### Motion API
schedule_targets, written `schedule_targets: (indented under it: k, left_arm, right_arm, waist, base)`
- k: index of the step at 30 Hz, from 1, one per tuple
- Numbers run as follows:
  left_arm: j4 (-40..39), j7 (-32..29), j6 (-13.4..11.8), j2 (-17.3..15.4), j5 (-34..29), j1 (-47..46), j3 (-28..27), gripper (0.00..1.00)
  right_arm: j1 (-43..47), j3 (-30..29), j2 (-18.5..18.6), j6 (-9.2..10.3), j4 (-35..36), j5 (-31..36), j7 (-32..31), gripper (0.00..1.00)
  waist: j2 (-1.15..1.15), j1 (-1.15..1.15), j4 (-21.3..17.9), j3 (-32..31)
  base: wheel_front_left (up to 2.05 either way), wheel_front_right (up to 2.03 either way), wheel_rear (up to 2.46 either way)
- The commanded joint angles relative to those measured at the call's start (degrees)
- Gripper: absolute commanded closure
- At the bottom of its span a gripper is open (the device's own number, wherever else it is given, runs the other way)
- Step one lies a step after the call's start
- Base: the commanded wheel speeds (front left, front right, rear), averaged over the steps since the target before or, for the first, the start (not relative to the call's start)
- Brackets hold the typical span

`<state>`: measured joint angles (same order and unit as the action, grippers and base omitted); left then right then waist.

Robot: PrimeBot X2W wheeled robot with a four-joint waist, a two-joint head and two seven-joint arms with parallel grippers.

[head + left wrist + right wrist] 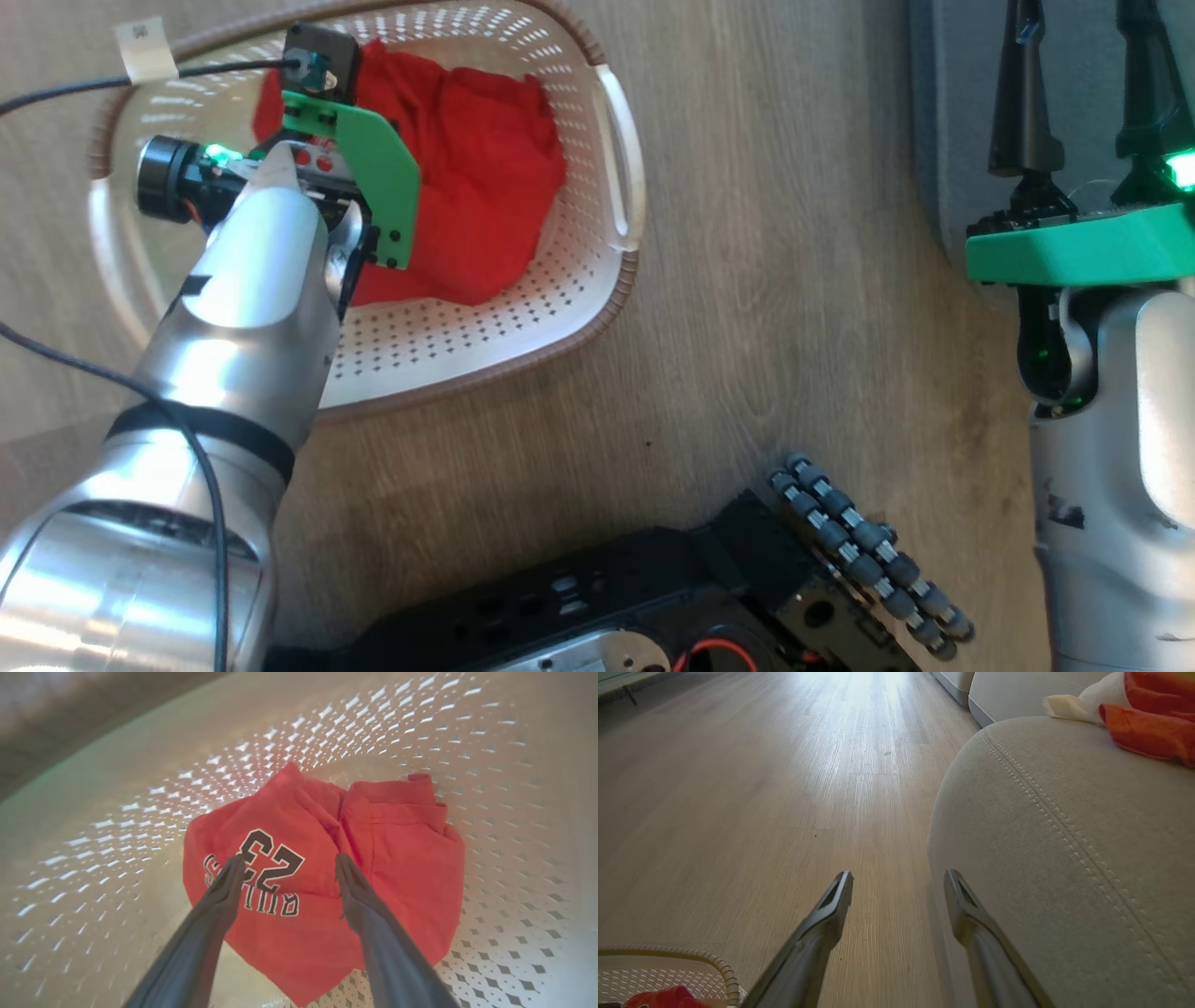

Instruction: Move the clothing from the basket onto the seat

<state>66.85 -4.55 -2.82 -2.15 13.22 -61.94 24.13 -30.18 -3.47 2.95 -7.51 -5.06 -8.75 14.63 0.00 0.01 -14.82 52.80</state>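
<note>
The cream perforated basket [611, 243] stands on the floor at the upper left of the head view, with crumpled red clothing [485, 177] lying in it. My left wrist [345, 177] reaches down into the basket. My left gripper [289, 863] is open, its fingertips [236, 863] straddling the printed "23" lettering on a red garment [402, 858]; whether they touch the fabric I cannot tell. My right gripper [899, 877] is open and empty beside the grey seat [1064, 835], where a red and white garment [1148, 728] lies. In the head view the right gripper [1083, 84] is at the seat's edge [952, 140].
Wooden floor [747, 280] stretches between basket and seat. My black base with its roller wheel [868, 551] sits at the bottom centre. A dark cable [93, 89] crosses the basket's rim. Another pale cushion [1017, 690] stands farther back, and the basket's corner [714, 961] is well away from the right gripper.
</note>
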Motion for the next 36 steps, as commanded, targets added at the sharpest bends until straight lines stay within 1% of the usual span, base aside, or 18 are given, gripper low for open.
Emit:
schedule_targets:
  k: [1, 8, 14, 20, 30, 31, 32, 33, 36]
  left_arm:
    - [0.31, -0.36, -0.80, -0.74, 0.33, 0.19, -0.20, 0.00]
    - [4.62, -1.60, -3.17, -1.14, -0.93, -3.05, 1.97, 0.00]
    - [5.94, -1.52, -3.41, -1.08, -1.55, -3.12, 3.55, 0.00]
    - [6.51, -2.64, -2.93, -0.89, -1.35, -1.68, 4.81, 0.00]
    - [6.80, -4.14, -0.31, -0.75, 0.54, 0.19, 7.50, 0.00]
    - [6.82, -4.56, -0.03, -0.75, 0.68, 0.26, 7.86, 0.39]
    - [6.83, -4.80, 0.14, -0.74, 0.83, 0.30, 8.18, 0.74]
    - [6.83, -5.01, 0.35, -0.74, 0.99, 0.38, 8.49, 1.00]
    - [6.86, -5.95, 1.31, -0.74, 1.56, 0.73, 9.40, 1.00]
  right_arm:
    - [1.10, 0.90, -0.07, 0.02, 2.05, -0.54, 0.37, 0.00]
    - [2.40, 1.04, -0.07, 0.02, 3.58, -1.58, 0.37, 0.00]
    - [5.08, 0.09, -0.07, 0.02, 4.45, -2.16, 0.37, 0.00]
    - [6.63, -0.44, -0.07, 0.02, 5.14, -2.79, 0.37, 0.00]
    - [7.22, -0.89, -0.07, 0.02, 5.87, -2.75, 0.37, 0.00]
    - [7.20, -0.90, -0.07, 0.02, 5.92, -2.76, 0.37, 0.00]
    - [7.19, -0.94, -0.07, 0.02, 5.98, -2.77, 0.37, 0.00]
    - [7.19, -1.00, -0.07, 0.02, 6.04, -2.79, 0.37, 0.00]
    - [7.26, -1.25, -0.07, 0.02, 6.14, -2.86, 0.37, 0.00]
  waist:
    - [0.00, -0.01, -1.30, 1.28]
    - [0.00, -0.01, -2.54, 4.61]
    - [0.00, -0.01, -1.78, 5.86]
    - [0.00, -0.01, -1.33, 6.22]
    - [0.00, -0.01, -0.95, 6.30]
    - [0.00, -0.01, -0.92, 6.31]
    - [0.00, -0.01, -0.87, 6.34]
    - [0.00, -0.01, -0.83, 6.36]
    - [0.00, -0.01, -0.73, 6.39]
  base:
    - [0.00, 0.00, 0.00]
    - [0.00, 0.00, 0.00]
    - [0.00, 0.00, 0.00]
    - [0.00, 0.00, 0.00]
    - [0.00, 0.00, 0.00]
    - [0.00, 0.00, 0.00]
    - [0.00, 0.00, 0.00]
    - [0.00, 0.00, 0.00]
    - [0.00, 0.00, 0.00]
